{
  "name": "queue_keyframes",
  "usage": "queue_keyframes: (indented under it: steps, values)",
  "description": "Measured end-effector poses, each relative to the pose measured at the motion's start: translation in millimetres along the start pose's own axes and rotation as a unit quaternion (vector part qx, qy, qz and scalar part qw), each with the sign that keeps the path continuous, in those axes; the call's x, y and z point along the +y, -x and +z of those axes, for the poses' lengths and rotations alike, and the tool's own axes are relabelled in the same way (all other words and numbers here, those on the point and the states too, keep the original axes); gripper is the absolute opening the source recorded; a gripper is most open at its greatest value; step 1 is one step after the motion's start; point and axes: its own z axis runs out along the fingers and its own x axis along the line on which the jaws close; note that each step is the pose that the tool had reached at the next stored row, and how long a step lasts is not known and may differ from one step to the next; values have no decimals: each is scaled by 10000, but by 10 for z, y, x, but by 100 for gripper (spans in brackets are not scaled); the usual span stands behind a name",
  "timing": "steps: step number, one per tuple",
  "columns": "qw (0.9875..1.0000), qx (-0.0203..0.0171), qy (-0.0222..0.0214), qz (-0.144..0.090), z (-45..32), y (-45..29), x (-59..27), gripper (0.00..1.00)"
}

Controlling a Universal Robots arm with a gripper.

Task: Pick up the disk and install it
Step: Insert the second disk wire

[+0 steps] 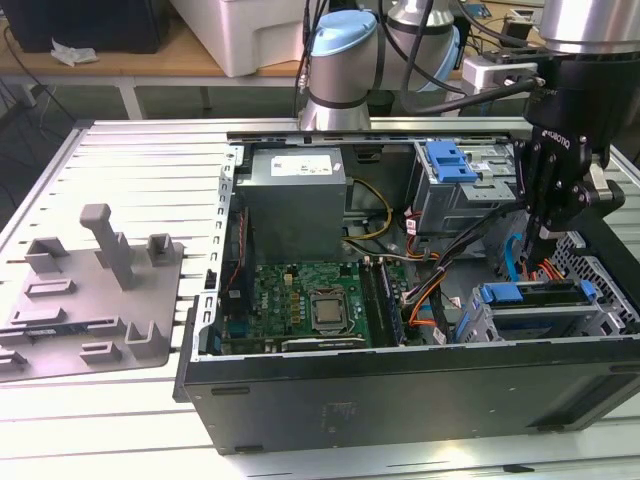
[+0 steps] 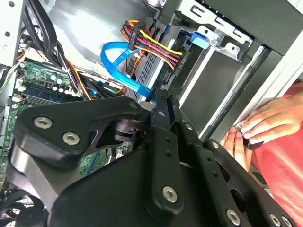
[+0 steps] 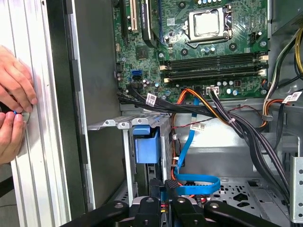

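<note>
Gripper (image 1: 543, 243) at right of exterior view, low inside open computer case (image 1: 400, 400) — fingers clenched, grasping the flat blue cable's end; disk (image 1: 535, 293) seated just below.

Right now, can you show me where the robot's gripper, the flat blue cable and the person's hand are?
gripper (image 1: 541, 243): exterior view, between its fingertips.
flat blue cable (image 3: 199, 184): first wrist view, on the flat loop.
person's hand (image 2: 270, 118): second wrist view, on the middle of the hand.
</note>
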Motion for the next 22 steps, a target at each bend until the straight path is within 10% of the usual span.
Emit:
queue_keyframes:
  steps: [13,22]
  values:
    - [10000,-7,-1,1,-1,-1,0,30]
    - [9995,-319,-37,41,-19,-19,-2,30]
